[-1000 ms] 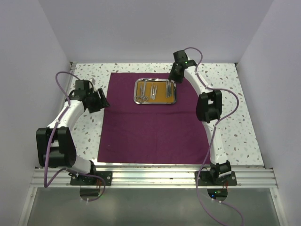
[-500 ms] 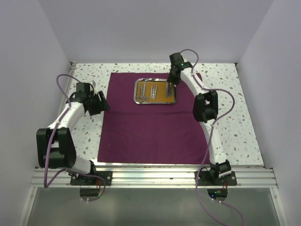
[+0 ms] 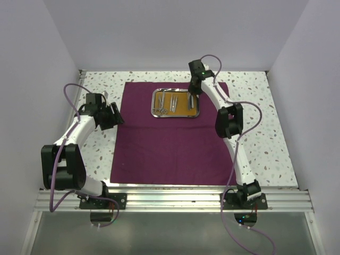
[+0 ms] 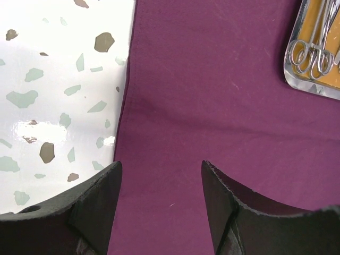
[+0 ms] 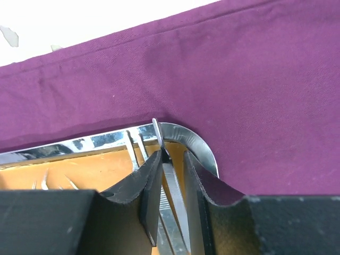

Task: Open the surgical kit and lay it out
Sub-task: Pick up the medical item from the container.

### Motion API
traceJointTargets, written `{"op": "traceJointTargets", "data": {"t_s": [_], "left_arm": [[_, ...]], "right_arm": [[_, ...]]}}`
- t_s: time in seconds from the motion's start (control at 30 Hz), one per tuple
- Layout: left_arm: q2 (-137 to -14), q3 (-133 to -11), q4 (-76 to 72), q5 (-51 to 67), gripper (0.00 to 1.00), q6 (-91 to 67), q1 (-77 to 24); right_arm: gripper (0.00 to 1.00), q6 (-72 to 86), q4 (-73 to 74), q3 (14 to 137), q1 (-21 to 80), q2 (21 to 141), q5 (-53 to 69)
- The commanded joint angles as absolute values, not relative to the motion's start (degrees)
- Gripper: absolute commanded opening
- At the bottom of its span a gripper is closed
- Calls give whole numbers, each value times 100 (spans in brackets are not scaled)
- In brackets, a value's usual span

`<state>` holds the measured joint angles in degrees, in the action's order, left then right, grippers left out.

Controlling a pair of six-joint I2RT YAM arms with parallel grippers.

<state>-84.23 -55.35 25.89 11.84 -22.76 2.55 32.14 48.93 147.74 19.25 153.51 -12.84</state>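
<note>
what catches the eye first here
A dark purple cloth lies flat across the speckled table, a steel tray near its far edge. The right gripper straddles one thin instrument in the tray's far right corner; the left gripper hangs open over the cloth's left edge.

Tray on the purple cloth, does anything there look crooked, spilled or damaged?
Nothing is spilled or damaged. One oddity: in the right wrist view, a thin silver instrument pokes its tip up above the tray rim at the corner, between the right gripper fingers. The cloth lies flat, only faintly creased.
</note>
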Motion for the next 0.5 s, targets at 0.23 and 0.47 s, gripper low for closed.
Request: {"op": "traceJointTargets", "data": {"t_s": [0.23,0.47], "left_arm": [[-8490,-5563,2434,1037,65,-2074,246],[-8578,-5634,2443,1063,65,-2074,255]], "right_arm": [[24,2601,5238,14836,2329,15592,-2145],[6,2654,5256,14792,2329,15601,-2144]]}}
